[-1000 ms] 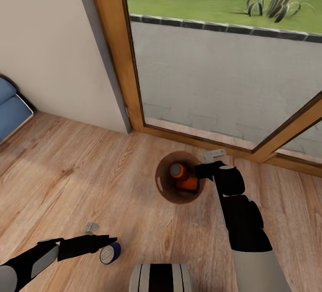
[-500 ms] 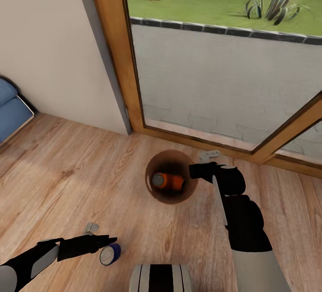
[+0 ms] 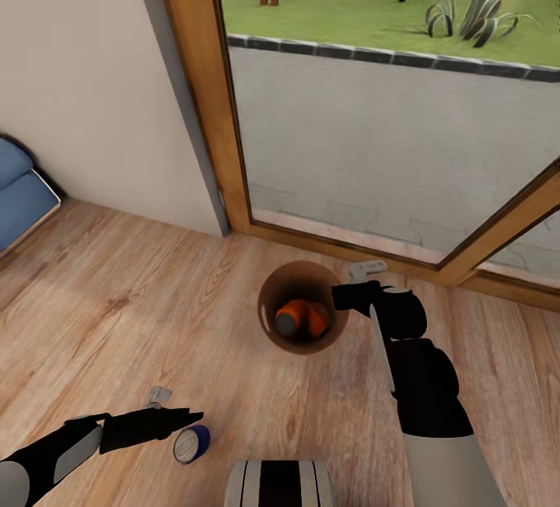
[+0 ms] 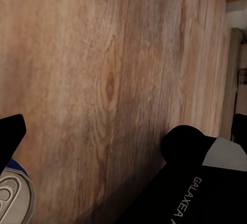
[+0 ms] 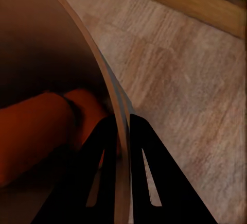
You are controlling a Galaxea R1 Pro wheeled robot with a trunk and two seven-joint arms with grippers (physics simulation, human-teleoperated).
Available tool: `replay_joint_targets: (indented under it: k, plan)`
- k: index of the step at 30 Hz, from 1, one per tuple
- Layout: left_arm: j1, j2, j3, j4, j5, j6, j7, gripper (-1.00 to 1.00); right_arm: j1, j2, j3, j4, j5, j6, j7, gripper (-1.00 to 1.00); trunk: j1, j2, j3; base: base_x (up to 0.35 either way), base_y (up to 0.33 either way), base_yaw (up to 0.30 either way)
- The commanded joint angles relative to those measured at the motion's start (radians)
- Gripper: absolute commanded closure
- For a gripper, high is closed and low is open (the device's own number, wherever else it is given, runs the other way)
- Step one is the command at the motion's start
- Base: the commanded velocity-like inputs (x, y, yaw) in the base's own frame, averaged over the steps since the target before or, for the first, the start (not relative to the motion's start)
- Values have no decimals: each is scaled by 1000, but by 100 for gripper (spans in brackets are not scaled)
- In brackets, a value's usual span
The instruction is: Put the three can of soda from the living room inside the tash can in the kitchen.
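Bin (image 3: 268, 297): shifted slightly; right gripper (image 5: 121, 131) fingers still pinching its rim.
Orange cans (image 3: 299, 319): rolled inside.
Left gripper (image 3: 190, 417): fingers unclear, beside blue can (image 3: 190, 442).

the bin (image 3: 268, 326) stands on the floor (image 3: 155, 320) just before the glass door (image 3: 373, 103). two cans (image 3: 299, 319) lie inside it. the right gripper (image 3: 342, 297) is at the bin's right rim, its jaws astride the wall (image 5: 110, 105), one inside and one outside. a third can (image 3: 190, 442) lies on the floor near left, just beside the left gripper (image 3: 190, 416). the sofa (image 3: 19, 192) sits far left by the wall.
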Motion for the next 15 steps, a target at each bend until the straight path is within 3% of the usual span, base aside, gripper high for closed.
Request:
replay_joint_targets:
  k: [1,15]
  plan:
    - [0,0,0,0,0,0,0,-100,0,0,0,0,-32,3,5,100,0,0,2,0,0,0]
    - [0,2,0,0,-1,-1,-1,-100,0,0,0,0,-33,3,5,100,0,0,14,0,0,0]
